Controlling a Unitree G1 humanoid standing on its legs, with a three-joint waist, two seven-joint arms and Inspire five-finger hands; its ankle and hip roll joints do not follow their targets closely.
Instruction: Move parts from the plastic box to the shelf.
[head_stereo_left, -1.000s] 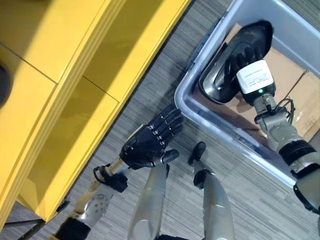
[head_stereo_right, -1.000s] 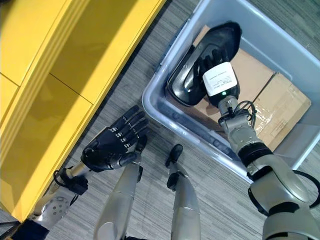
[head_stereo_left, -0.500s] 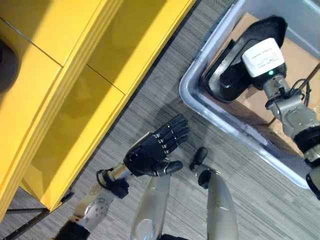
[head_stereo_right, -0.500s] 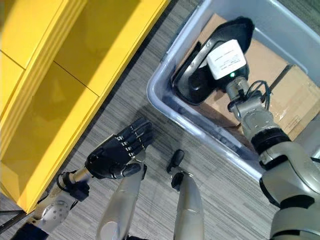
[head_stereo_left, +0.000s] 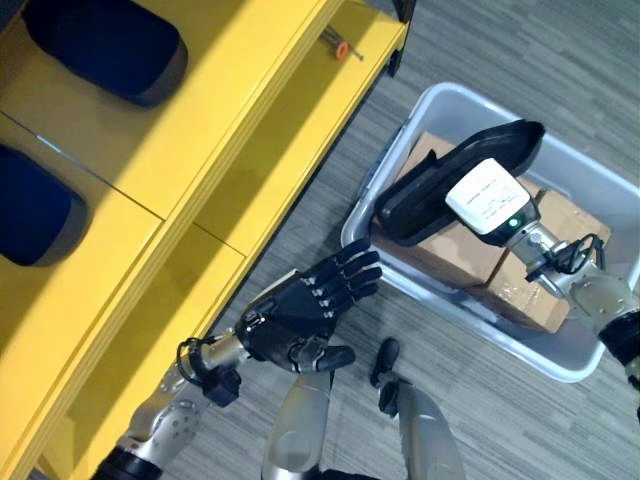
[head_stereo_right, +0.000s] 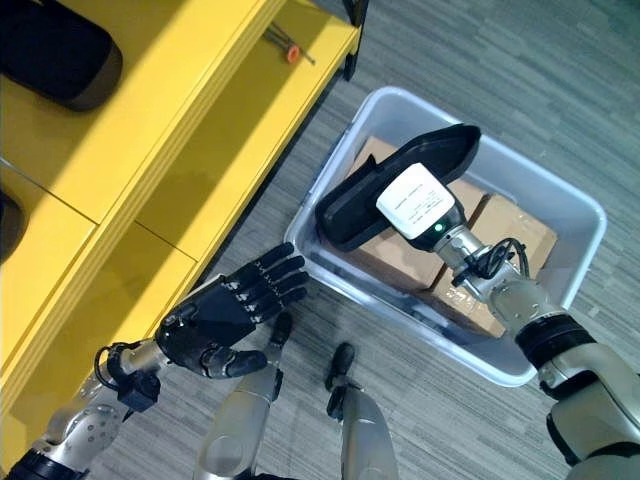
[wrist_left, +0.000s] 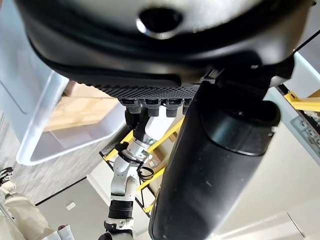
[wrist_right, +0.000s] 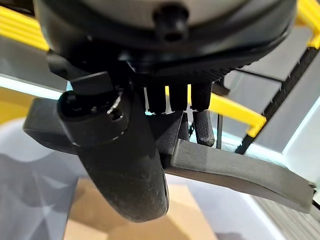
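My right hand (wrist_right: 131, 159) is shut on a long black moulded part (head_stereo_left: 432, 186), fingers over its edge and the thumb under it. The part hangs tilted above the grey plastic box (head_stereo_left: 354, 232), clear of the cardboard cartons (head_stereo_left: 452, 254) inside; it also shows as the black part (head_stereo_right: 352, 200) in the right eye view and as a dark slab (wrist_right: 240, 172) past my fingers. My left hand (head_stereo_left: 300, 312) is open with straight fingers, held above the floor between the box and the yellow shelf (head_stereo_left: 205, 130). Two dark rounded parts (head_stereo_left: 110, 40) (head_stereo_left: 35, 205) lie on the shelf.
A small red-handled tool (head_stereo_left: 338, 46) lies near the shelf's far end. The shelf's lower yellow level (head_stereo_right: 215, 165) runs beside the box. Grey striped carpet (head_stereo_left: 480, 60) surrounds the box.
The camera has swung, showing more of the shelf and the whole box. My right hand has lifted the black part up off the cartons. My left hand has stayed open.
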